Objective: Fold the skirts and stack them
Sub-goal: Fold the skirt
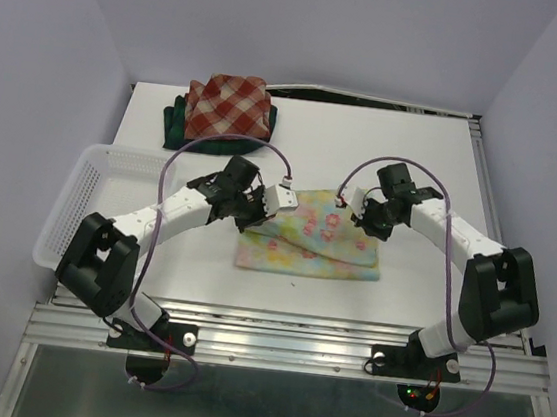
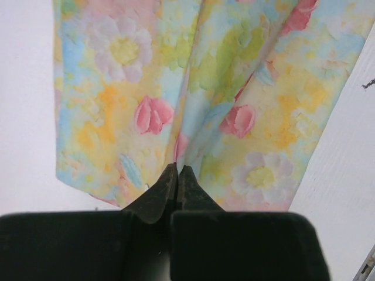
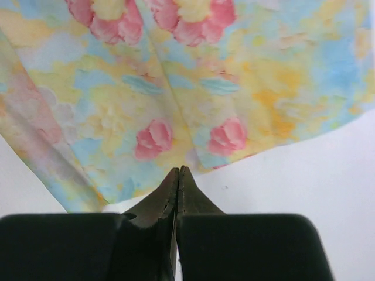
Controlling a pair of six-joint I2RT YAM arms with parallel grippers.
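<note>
Subject of inspection: the pastel floral skirt [image 1: 315, 245] lies flat on the white table [image 1: 406, 153], spread crosswise with a fold ridge running along its length. The left gripper [image 1: 254, 222] is raised a little above the table at this skirt's left end. In the left wrist view its fingers [image 2: 158, 199] are pressed together with the tips on the cloth, pinching a raised crease of the floral fabric that runs straight away from them. The right gripper [image 1: 357, 223] is at the middle of the skirt's right edge. In the right wrist view its fingers [image 3: 155, 205] are likewise pressed together, their tips meeting the hem, where the fabric puckers into a crease at the point of contact, with bare table just beside it. Both arms bend inward towards the skirt from either side. Beyond the skirt, well apart and towards the far left, the red-and-cream plaid skirt [image 1: 228, 105] sits folded on top of the dark green plaid skirt [image 1: 174, 128], whose edges show around it. To the left of the floral skirt, near but not touching it, a white mesh basket [image 1: 74, 195] stands at the table's edge.
</note>
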